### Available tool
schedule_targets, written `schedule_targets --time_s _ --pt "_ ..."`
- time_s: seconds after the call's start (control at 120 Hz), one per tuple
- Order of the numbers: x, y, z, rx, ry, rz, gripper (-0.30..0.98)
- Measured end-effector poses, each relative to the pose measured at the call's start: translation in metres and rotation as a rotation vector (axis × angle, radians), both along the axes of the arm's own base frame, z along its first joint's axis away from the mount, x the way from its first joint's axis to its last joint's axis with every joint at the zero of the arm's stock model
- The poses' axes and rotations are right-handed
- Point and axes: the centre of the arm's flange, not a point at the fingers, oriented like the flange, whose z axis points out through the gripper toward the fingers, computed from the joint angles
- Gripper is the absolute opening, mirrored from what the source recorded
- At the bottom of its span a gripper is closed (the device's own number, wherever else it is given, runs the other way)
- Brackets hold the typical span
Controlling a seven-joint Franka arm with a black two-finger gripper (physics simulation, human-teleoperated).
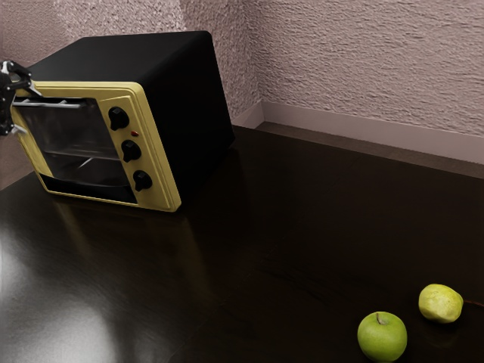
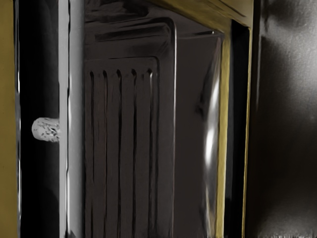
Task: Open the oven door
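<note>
the gripper (image 1: 30, 113) is at the front of the oven (image 1: 181, 113), near the end of the door handle (image 1: 57, 103) toward the exterior view's left, its two fingers spread apart rather than pinching the bar. the oven door (image 1: 72, 136) is on the oven's front and looks closed, with the handle along its upper edge and three black knobs (image 1: 131, 150) beside it. well apart from the oven, a green apple (image 1: 382, 336) and a yellow-green fruit (image 1: 440, 303) sit on the dark table (image 1: 287, 249).
</note>
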Motion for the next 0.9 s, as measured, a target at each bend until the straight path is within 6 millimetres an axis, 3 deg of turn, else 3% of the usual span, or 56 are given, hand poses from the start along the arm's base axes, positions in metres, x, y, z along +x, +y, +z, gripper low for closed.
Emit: schedule_targets --time_s 0.317,0.458,0.533,0.567,0.583,0.592,0.617,0.65,0.667,0.708,0.742,0.758,0.775,0.8,0.825,0.867,0.9 --pt "0.018 0.000 -0.016 0.010 0.032 -0.034 0.69" --pt "0.017 -0.017 -0.024 -0.008 0.057 -0.060 0.67" --pt "-0.008 -0.023 -0.032 -0.035 0.059 -0.050 0.77" --pt "-0.047 -0.032 -0.032 -0.057 0.048 -0.040 0.63" --pt "-0.081 -0.040 -0.035 -0.073 0.036 -0.032 0.44" --pt "-0.107 -0.047 -0.039 -0.085 0.028 -0.026 0.27" --pt "-0.151 -0.101 -0.053 -0.101 0.007 -0.094 0.33" --pt "-0.196 -0.171 -0.045 -0.040 -0.047 -0.194 0.40" --pt "-0.204 -0.206 -0.011 0.045 -0.085 -0.247 0.43" --pt "-0.214 -0.286 0.099 0.282 -0.169 -0.319 0.49" --pt "-0.184 -0.342 0.192 0.418 -0.198 -0.324 0.53" --pt "-0.160 -0.364 0.222 0.441 -0.202 -0.323 0.54" --pt "-0.132 -0.378 0.238 0.429 -0.195 -0.320 0.55" --pt "-0.084 -0.378 0.233 0.342 -0.153 -0.298 0.57" --pt "-0.043 -0.369 0.214 0.239 -0.096 -0.261 0.58" --pt "0.012 -0.355 0.167 0.068 0.017 -0.191 0.61" --pt "0.038 -0.346 0.134 -0.044 0.099 -0.120 0.62"
